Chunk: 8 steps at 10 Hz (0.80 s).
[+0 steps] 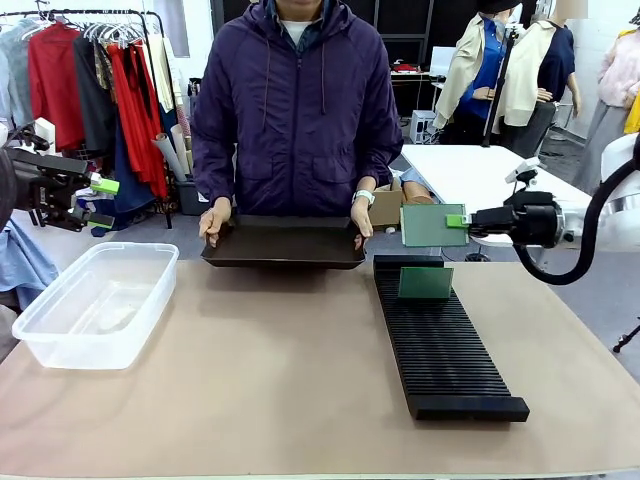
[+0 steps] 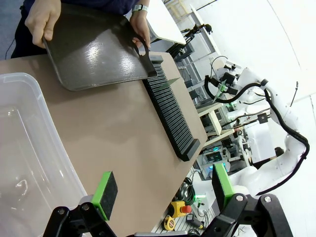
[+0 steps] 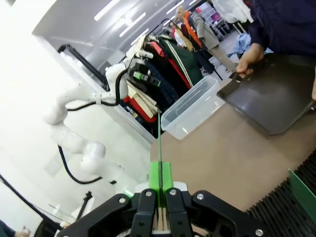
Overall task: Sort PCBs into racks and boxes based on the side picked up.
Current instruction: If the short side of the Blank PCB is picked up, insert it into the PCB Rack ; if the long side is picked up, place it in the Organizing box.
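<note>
- Board (image 1: 433, 226), green, hangs in the air near the far end of the rack (image 1: 450, 360), apart from it, flat face towards the front camera; the right gripper (image 1: 462, 221) is clamped on its right edge
- in the right wrist view this board (image 3: 159, 143) shows edge-on, a thin line rising from between the green pads (image 3: 167, 174), which are pressed together on it
- second board (image 1: 425, 283) stands upright in a slot near the far end of the rack; the rack lies on the right half of the table (image 1: 250, 390)
- left gripper (image 1: 102, 204) hangs off the table's left side, beyond the tub (image 1: 95, 305); its jaws are wide apart and hold nothing
- tub, clear plastic, sits on the left part of the table, well apart from the rack
- person (image 1: 295, 110) at the far side holds a dark tray (image 1: 283, 243), a hand (image 1: 213, 222) at each end; the tray is at the table's far edge, between tub and rack
</note>
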{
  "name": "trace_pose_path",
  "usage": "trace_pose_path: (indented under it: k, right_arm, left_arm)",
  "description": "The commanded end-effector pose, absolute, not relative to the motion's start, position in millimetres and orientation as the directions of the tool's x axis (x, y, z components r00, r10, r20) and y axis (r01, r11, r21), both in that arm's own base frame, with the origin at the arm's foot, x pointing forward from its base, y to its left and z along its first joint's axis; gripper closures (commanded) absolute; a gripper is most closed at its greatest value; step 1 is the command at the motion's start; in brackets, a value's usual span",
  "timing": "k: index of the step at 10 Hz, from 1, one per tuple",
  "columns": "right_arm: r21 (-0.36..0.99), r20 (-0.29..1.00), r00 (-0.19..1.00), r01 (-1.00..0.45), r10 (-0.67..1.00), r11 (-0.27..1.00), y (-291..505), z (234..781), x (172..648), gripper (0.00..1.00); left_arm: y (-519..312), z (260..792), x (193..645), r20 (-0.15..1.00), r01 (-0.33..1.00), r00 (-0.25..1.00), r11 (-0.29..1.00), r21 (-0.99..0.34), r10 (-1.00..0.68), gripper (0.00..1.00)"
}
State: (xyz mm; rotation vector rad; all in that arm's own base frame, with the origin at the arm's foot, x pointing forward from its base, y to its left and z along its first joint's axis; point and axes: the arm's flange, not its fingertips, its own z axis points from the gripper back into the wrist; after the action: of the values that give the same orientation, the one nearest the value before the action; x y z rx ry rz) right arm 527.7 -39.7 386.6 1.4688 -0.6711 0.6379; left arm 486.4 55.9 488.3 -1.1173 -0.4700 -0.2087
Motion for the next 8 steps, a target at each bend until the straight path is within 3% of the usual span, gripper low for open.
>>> trace_pose_path:
  k: [1, 8]
  right_arm:
    - [0.586, 0.81, 0.586, -0.81, 0.008, -0.02, -49.4, 370.0, 513.4, 1.0]
    - [0.286, 0.957, 0.285, -0.958, -0.058, 0.014, -75.7, 301.0, 492.3, 1.0]
  left_arm:
    - [55.5, 489.7, 485.8, 0.466, 0.394, 0.882, 0.429, -0.813, 0.071, 0.0]
    - [55.5, 489.7, 485.8, 0.466, 0.394, 0.882, 0.429, -0.813, 0.071, 0.0]
